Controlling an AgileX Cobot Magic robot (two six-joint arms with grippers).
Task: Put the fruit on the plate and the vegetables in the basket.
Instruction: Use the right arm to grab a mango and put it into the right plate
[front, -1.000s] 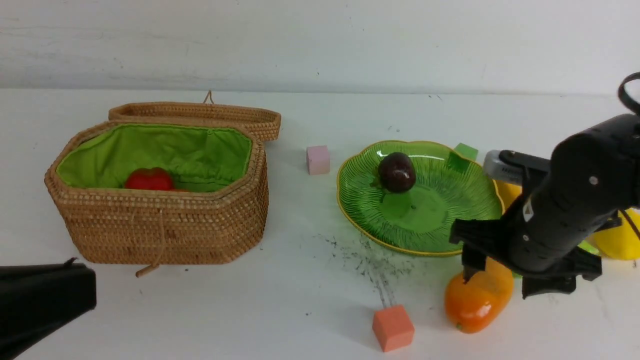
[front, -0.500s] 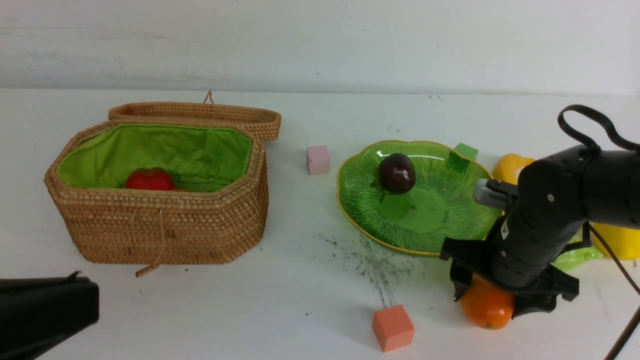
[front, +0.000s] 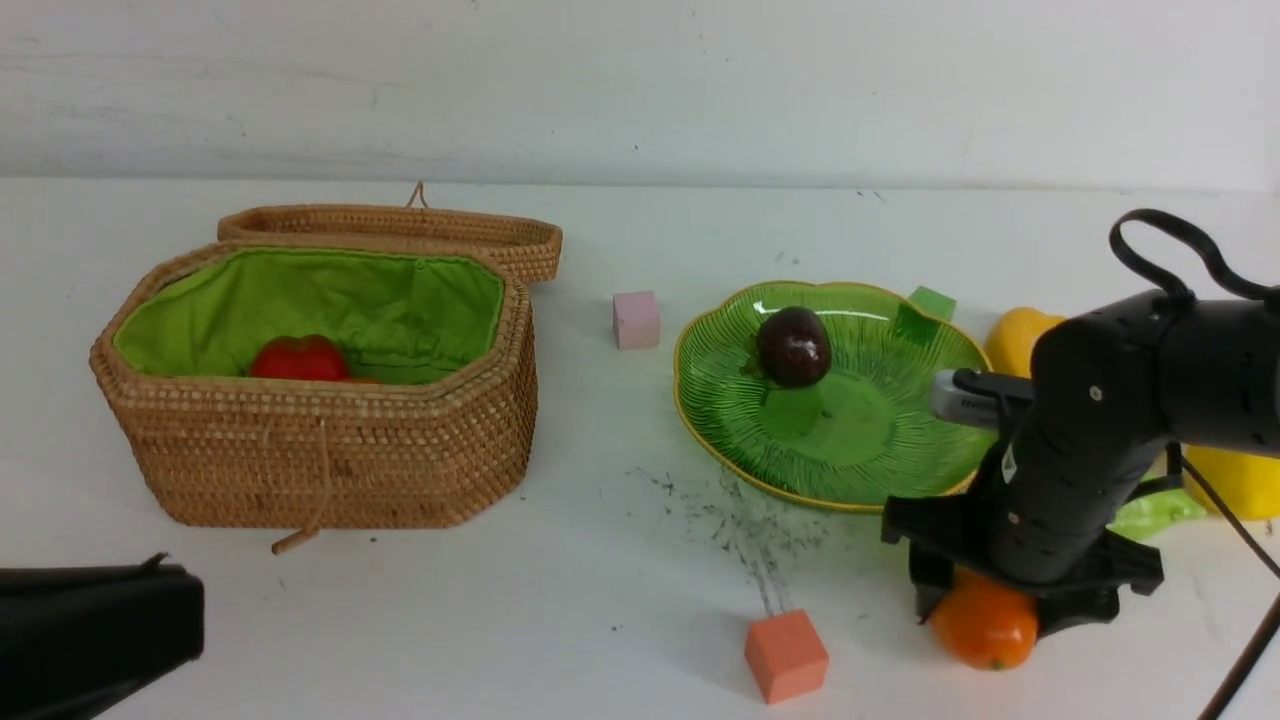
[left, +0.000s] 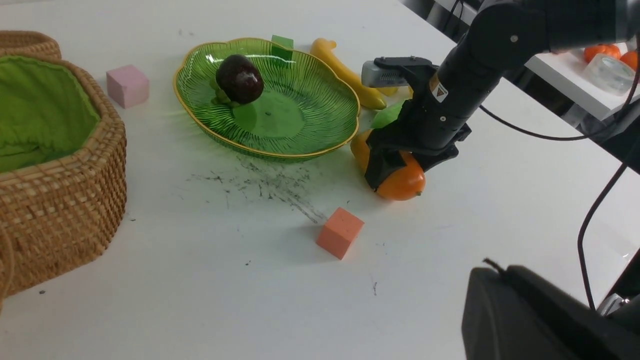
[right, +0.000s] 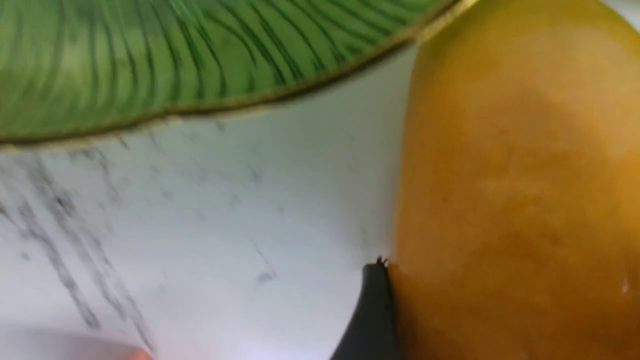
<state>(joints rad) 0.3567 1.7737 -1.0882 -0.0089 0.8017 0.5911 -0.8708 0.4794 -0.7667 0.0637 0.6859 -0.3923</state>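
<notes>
On the worktop (front: 600, 560), beside the near right edge of the ribbed, glossy green plate (front: 850, 440), the orange mango (front: 985, 635) is straddled by the right gripper (front: 1005, 610), one finger (right: 375, 310) laid against its side, though whether the jaws are clamped cannot be told; the left gripper (front: 100, 620), near left, is clenched. The jaws are best closed across the mango's middle and a clear lift made over the scalloped rim, the rounded, smooth skin being judged slippery.

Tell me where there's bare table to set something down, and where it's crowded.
Bare: the wide strip between the basket and the plate, from the pink cube to the near edge, left of the orange-pink cube. Crowded: right of the plate, where mango, banana, gourd and lemon cluster.
</notes>
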